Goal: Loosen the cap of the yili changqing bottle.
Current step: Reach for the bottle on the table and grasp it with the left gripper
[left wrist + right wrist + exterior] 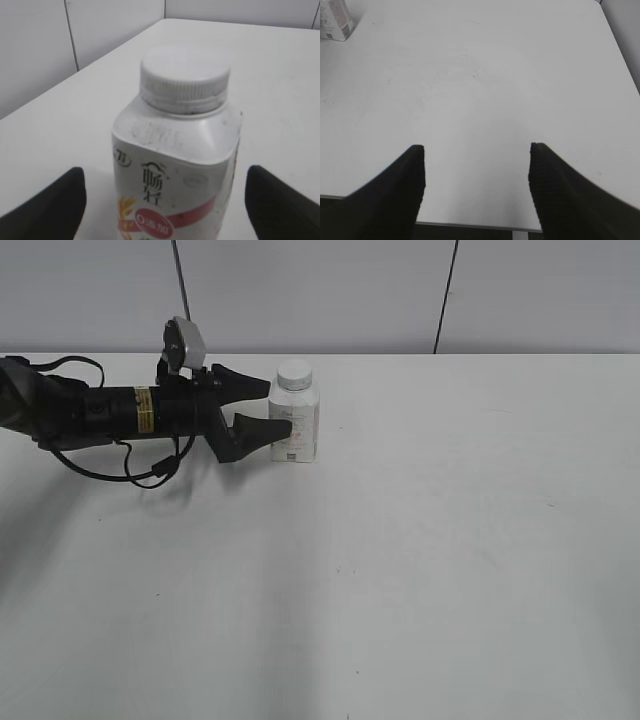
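Observation:
The yili changqing bottle (296, 425) stands upright on the white table at the back, left of centre, with its white ribbed cap (295, 373) screwed on. In the left wrist view the bottle (175, 165) and the cap (185, 75) fill the middle. My left gripper (277, 407) is open, with one black finger on each side of the bottle's body (165, 175) and a gap on both sides. My right gripper (477, 147) is open and empty over the table's near edge, far from the bottle (335, 20); it does not show in the exterior view.
The white table (420, 560) spreads wide to the right and front of the bottle. A grey panelled wall (320, 290) runs behind the table's far edge. The left arm's cable (140, 475) hangs loose over the table on the left.

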### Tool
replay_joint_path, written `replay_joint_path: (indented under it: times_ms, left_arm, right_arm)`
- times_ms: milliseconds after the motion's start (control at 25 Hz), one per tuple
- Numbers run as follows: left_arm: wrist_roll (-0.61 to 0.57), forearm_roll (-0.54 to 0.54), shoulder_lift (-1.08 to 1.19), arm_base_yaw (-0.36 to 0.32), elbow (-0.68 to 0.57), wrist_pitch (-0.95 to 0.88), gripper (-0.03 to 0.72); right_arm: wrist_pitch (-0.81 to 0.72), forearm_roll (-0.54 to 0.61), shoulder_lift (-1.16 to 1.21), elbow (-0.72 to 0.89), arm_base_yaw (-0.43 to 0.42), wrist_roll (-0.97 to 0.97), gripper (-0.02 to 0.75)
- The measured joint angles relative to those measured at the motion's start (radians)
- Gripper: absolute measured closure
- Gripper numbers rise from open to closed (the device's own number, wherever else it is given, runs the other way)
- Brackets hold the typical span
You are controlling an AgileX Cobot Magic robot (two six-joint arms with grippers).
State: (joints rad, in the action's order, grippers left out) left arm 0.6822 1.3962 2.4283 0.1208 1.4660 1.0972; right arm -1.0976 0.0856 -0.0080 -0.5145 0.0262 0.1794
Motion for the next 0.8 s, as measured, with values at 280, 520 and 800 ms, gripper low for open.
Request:
replay_joint_path:
  times_ms: [280, 520, 800]
  left_arm:
    - [0.003, 0.031, 0.0, 0.0, 0.004, 0.013, 0.098]
    - [0.012, 0.034, 0.0, 0.011, 0.004, 0.058, 0.099]
    - [0.014, 0.04, 0.0, 0.043, 0.005, 0.048, 0.101]
  right_arm:
    - [0.0, 0.0, 0.0, 0.0, 0.0, 0.0, 0.222]
    - [0.0, 0.0, 0.0, 0.0, 0.0, 0.0, 0.222]
    - [0.0, 0.0, 0.0, 0.0, 0.0, 0.0, 0.222]
